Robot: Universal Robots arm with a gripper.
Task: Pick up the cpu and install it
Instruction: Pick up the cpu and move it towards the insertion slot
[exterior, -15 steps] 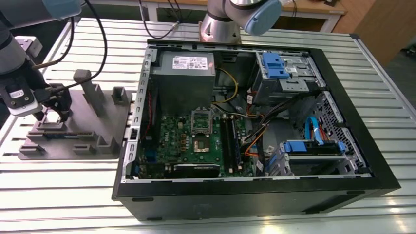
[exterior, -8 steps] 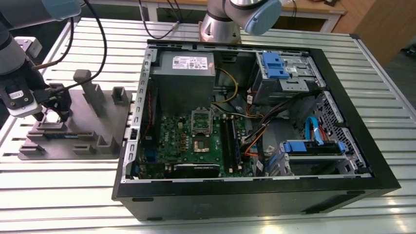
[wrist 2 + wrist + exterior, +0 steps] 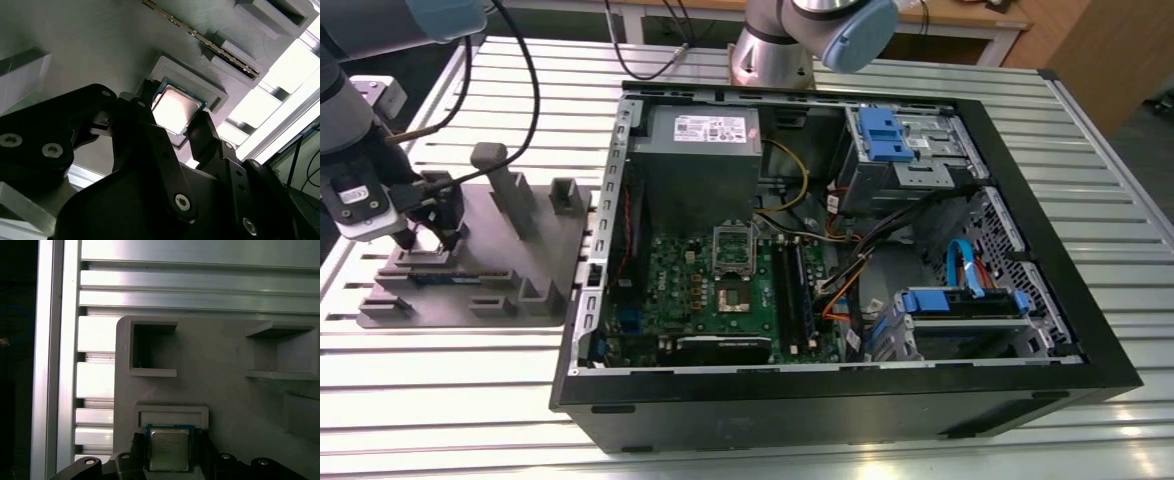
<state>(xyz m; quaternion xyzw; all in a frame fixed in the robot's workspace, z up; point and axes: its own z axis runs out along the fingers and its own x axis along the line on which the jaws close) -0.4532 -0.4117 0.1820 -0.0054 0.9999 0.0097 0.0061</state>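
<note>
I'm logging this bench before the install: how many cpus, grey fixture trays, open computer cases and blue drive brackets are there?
cpu: 1
grey fixture tray: 1
open computer case: 1
blue drive brackets: 2
Total: 5

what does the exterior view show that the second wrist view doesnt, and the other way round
Exterior view: the open case with its motherboard and blue drive brackets. Second wrist view: the cpu up close, seated in its pocket with the gripper astride it. Both: the gripper and the grey holder.
</note>
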